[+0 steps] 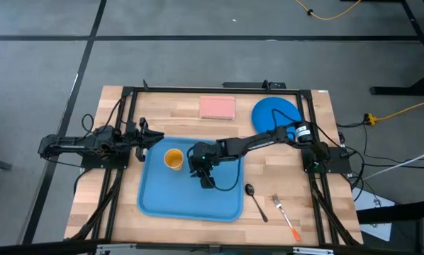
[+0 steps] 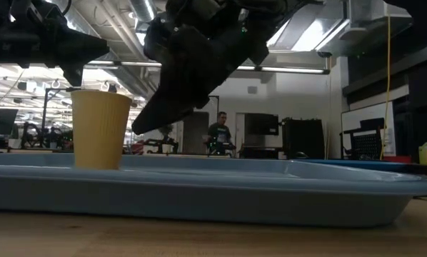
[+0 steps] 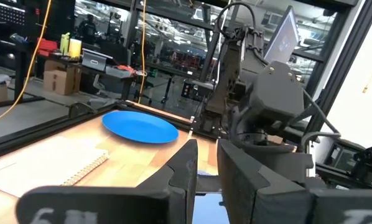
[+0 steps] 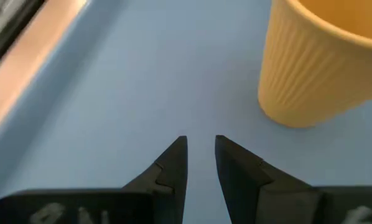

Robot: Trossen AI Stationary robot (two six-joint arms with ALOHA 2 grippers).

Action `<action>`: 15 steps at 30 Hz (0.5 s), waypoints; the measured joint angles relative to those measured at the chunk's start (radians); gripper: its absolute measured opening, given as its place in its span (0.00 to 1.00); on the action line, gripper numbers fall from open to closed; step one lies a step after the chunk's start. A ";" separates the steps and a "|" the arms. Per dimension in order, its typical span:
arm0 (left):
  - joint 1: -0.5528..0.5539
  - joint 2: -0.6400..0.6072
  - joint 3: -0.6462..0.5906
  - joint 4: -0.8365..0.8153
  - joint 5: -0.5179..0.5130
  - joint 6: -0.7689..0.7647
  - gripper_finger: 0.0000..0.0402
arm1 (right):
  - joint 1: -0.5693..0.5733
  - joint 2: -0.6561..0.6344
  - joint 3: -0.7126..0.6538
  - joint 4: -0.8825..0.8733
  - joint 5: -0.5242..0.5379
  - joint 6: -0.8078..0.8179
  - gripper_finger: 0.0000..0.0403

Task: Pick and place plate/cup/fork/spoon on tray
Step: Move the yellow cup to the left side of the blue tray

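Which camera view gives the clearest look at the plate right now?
The high view: the whole plate shows on bare table beyond the tray, partly crossed by the right arm. The left wrist view shows it whole too, but at a flat angle. The low and right wrist views do not clearly show it.

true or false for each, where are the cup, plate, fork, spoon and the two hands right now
1. The cup stands upright on the tray. True.
2. The plate lies on the tray. False: it lies on the table's wood, off the tray, near the pink pad.
3. The right hand holds the cup. False: its fingers are nearly closed on nothing, beside the cup over the tray.
4. The fork and spoon lie on the table beside the tray. True.
5. The left hand is over the spoon. False: it waits at the tray's far left corner.
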 joint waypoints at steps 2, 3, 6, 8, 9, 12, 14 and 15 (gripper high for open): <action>0.000 0.000 0.000 0.000 0.000 0.000 0.14 | -0.001 0.000 0.000 0.005 0.003 -0.046 0.22; 0.000 0.000 0.000 0.000 0.000 0.000 0.14 | -0.001 0.000 0.000 0.014 0.003 -0.061 0.22; 0.000 0.000 0.000 0.000 0.000 0.000 0.14 | -0.013 0.000 0.000 0.031 -0.022 -0.097 0.22; 0.000 0.000 0.000 0.000 0.000 0.000 0.14 | -0.026 0.000 0.000 0.046 -0.069 -0.099 0.22; 0.000 0.000 0.000 0.000 0.000 0.000 0.14 | -0.033 0.000 0.000 0.057 -0.091 -0.100 0.22; 0.000 0.000 0.000 0.000 0.000 0.000 0.14 | -0.051 0.005 0.000 0.096 -0.124 -0.111 0.22; 0.000 0.000 0.000 0.000 0.000 0.000 0.14 | -0.056 0.009 0.000 0.105 -0.121 -0.132 0.22; 0.000 0.000 0.000 0.000 0.000 0.000 0.14 | -0.056 0.016 0.000 0.119 -0.122 -0.144 0.22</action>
